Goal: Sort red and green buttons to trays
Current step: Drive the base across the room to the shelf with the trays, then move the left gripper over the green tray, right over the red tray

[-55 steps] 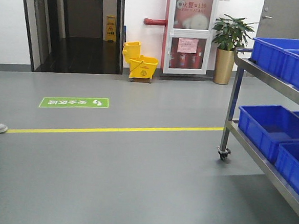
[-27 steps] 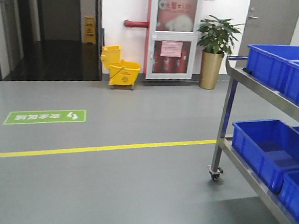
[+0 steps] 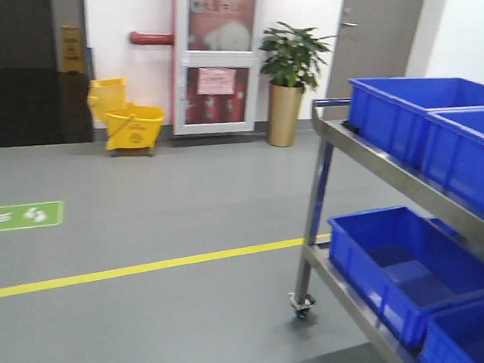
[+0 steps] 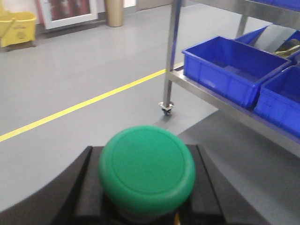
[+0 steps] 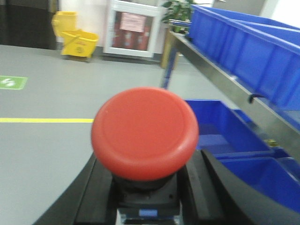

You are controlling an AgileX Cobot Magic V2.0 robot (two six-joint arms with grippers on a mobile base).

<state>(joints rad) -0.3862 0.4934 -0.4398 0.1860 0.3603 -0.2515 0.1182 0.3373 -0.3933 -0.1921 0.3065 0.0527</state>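
Note:
In the left wrist view the green button (image 4: 146, 169) fills the lower middle, its round cap facing me, and my left gripper (image 4: 146, 199) is shut on its base, black fingers (image 4: 79, 187) on both sides. The right wrist view shows the red button (image 5: 145, 132) on its dark boxy base, held the same way with my right gripper (image 5: 147, 197) shut on it. Neither gripper shows in the front view. The trays are out of view.
A steel wheeled cart (image 3: 328, 138) stands at the right, carrying deep blue bins (image 3: 412, 119) on its upper shelf and more (image 3: 402, 267) below. A yellow floor line (image 3: 136, 270), a yellow mop bucket (image 3: 128, 124) and a potted plant (image 3: 289, 77) lie ahead.
The front view has swung to the right: the cart and blue bins now fill more of the frame, while the mop bucket, plant and green floor sign have slid left.

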